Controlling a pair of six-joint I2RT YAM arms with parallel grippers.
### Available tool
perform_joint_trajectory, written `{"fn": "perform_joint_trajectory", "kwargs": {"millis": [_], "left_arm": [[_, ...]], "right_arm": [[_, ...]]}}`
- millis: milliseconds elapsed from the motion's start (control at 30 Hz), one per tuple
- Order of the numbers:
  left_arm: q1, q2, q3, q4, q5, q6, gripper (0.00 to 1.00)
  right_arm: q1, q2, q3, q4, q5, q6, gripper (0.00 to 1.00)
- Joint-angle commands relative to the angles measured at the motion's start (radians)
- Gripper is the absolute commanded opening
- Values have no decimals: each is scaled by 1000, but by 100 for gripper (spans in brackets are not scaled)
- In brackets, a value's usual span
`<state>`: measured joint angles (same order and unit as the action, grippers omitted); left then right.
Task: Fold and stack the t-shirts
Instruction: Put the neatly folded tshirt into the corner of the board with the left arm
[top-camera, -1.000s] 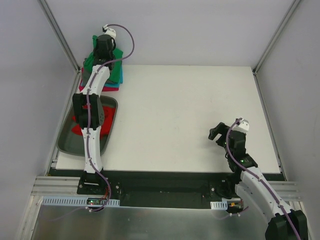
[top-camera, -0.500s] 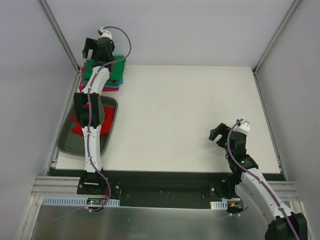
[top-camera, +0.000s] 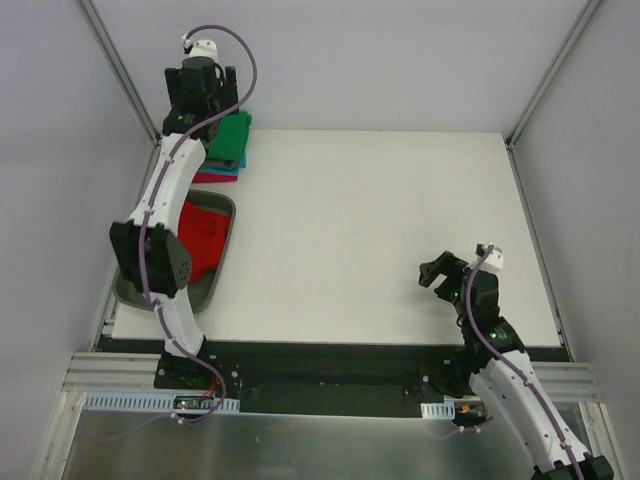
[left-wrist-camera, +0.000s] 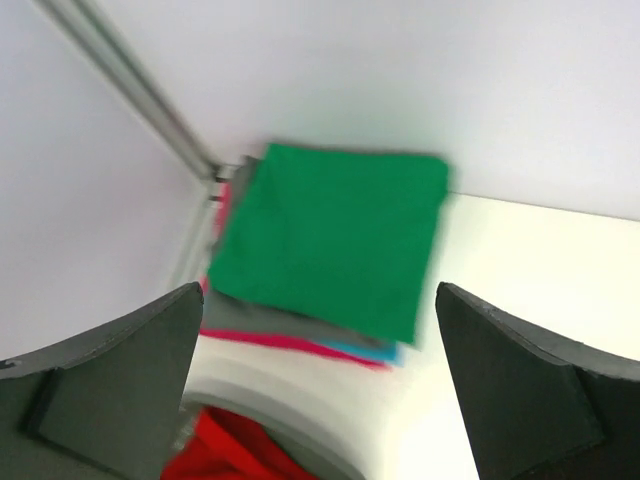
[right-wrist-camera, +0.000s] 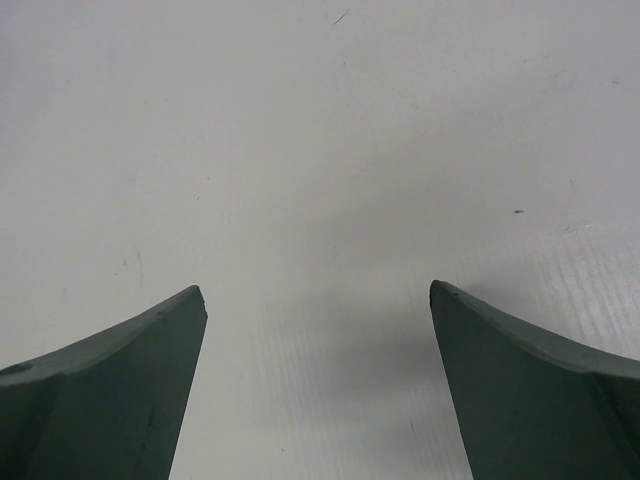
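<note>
Green t-shirt (left-wrist-camera: 330, 235), folded square, tops a stack of grey, teal and pink shirts in the far-left corner of the table (top-camera: 380, 230). Left gripper (left-wrist-camera: 318, 292) hangs above it, fingers spread wide, holding nothing and clear of the cloth. Nearer, the red t-shirt (top-camera: 205, 232) lies crumpled in the grey tray (top-camera: 130, 295). Right gripper (top-camera: 441, 272), likewise wide and empty, hovers over bare table, well apart from the shirts.

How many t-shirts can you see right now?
5. In the far-left corner stack: green on top, then grey, teal, pink; red lies in the tray. More may be hidden.
</note>
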<state>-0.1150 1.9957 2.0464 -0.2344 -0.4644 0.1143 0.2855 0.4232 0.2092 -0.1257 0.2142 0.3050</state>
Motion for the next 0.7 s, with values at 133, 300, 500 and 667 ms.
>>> {"fn": "perform_joint_trajectory", "kwargs": {"millis": [133, 300, 500, 667], "left_arm": [[-196, -598, -550, -89, 249, -428, 99], [-428, -828, -947, -74, 139, -608, 99], [-647, -1133, -1381, -63, 90, -803, 99], [-690, -1357, -1646, -62, 98, -906, 99]], "right_arm": [[-5, -60, 45, -75, -130, 55, 96], [-3, -73, 48, -110, -203, 83, 96], [-2, -86, 105, -235, -191, 79, 96], [-3, -107, 136, -308, -102, 85, 96]]}}
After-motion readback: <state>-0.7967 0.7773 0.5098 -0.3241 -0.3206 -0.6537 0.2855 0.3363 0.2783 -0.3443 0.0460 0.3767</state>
